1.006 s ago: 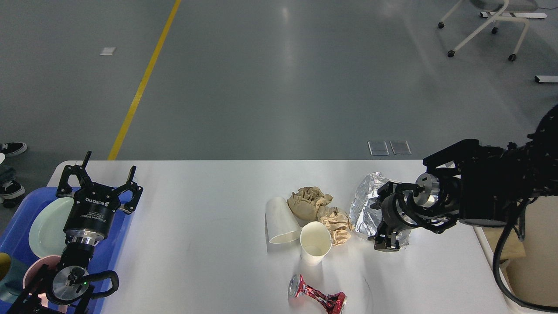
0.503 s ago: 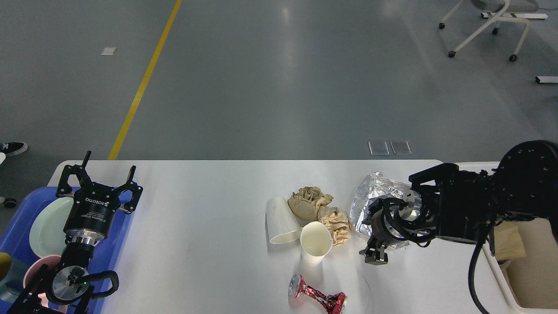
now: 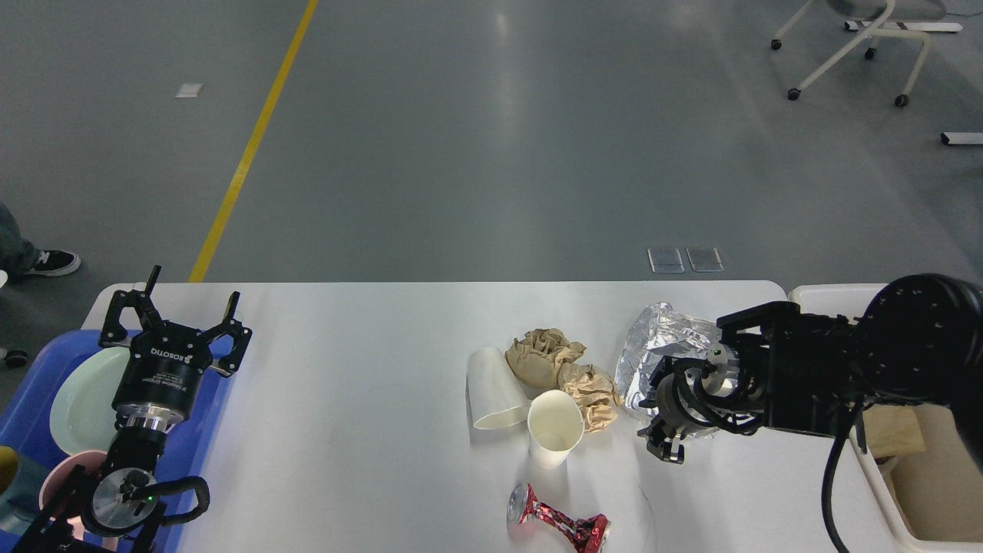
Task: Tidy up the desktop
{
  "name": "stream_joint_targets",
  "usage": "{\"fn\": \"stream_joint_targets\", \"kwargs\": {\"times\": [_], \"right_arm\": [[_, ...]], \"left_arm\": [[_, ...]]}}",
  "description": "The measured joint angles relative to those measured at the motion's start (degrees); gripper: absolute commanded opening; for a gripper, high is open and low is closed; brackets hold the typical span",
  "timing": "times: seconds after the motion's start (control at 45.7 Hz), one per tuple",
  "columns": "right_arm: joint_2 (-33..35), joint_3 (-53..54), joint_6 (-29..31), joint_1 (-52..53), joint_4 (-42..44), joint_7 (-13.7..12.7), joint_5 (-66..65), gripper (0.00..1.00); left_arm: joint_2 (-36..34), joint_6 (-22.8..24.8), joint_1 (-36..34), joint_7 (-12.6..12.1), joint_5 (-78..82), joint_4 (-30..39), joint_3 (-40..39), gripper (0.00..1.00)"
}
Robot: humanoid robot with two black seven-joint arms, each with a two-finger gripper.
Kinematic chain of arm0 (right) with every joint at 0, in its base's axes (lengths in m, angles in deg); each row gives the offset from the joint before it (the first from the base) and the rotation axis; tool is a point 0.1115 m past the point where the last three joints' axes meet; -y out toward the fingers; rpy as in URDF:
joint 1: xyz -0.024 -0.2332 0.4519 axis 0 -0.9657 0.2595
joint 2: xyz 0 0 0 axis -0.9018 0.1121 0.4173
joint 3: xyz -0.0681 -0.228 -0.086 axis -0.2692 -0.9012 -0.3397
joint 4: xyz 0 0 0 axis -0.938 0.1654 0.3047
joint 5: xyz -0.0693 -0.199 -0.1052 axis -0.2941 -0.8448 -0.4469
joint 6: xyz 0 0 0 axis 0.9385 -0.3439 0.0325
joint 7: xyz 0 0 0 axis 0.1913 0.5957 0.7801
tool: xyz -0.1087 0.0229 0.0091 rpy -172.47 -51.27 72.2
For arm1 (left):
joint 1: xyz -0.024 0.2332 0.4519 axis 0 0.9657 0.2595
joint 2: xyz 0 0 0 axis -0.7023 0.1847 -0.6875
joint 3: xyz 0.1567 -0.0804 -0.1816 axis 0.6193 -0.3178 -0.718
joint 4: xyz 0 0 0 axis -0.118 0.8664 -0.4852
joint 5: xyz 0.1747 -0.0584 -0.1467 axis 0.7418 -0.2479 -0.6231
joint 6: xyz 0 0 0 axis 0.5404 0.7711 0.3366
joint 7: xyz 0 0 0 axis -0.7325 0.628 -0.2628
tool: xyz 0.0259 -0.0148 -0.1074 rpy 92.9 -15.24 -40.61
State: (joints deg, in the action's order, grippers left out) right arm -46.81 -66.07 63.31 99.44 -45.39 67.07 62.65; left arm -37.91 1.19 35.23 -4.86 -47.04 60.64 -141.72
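- The desktop runs under both arms, and litter remains on its right half, so by my reading the tidying is only partly done.
- The right gripper points down at the tabletop, close to the near edge of a crumpled silver foil wrapper. It is seen dark and end-on (fingers not separable), so I cannot tell whether it is open or closed, or whether it touches the foil.
- Just left of that gripper lie 2 crumpled brown paper balls, touching each other.
- Further left of it, an upright white paper cup stands against a second white paper cup lying on its side.
- Nearer me than the gripper, and to its left, a crushed red can lies alone by the front edge.
- To the gripper's right, off the table end, sits a cream-white bin with brown paper visible inside (some rubbish seems already binned).
- The left gripper is held up with fingers spread wide and empty, over the blue tray.
- The tray holds a pale green plate and a pink cup, so the dishes look sorted.
- Left to do, I judge: 6 loose items (foil, 2 paper balls, 2 cups, can).
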Motion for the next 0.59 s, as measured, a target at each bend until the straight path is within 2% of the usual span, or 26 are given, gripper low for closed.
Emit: {"fn": "stream_joint_targets", "kwargs": {"times": [0.066,0.197,0.284,0.328,0.35,0.591], "right_arm": [[0.0,0.1,-0.1,0.0,0.0,0.0,-0.7,0.29],[0.0,0.1,-0.2,-0.3,0.1,0.0,-1.0,0.23],[-0.1,0.1,-0.2,-0.4,0.3,0.0,-1.1,0.14],[-0.1,0.1,-0.2,-0.4,0.4,0.0,-1.2,0.03],[-0.2,0.1,-0.2,-0.4,0.4,0.0,-1.2,0.0],[-0.1,0.1,0.2,-0.4,0.4,0.1,-4.3,0.0]], "left_arm": [[0.0,0.0,0.0,0.0,0.0,0.0,0.0,0.96],[0.0,0.0,0.0,0.0,0.0,0.0,0.0,0.96],[0.0,0.0,0.0,0.0,0.0,0.0,0.0,0.96],[0.0,0.0,0.0,0.0,0.0,0.0,0.0,0.96],[0.0,0.0,0.0,0.0,0.0,0.0,0.0,0.96],[0.0,0.0,0.0,0.0,0.0,0.0,0.0,0.96]]}}
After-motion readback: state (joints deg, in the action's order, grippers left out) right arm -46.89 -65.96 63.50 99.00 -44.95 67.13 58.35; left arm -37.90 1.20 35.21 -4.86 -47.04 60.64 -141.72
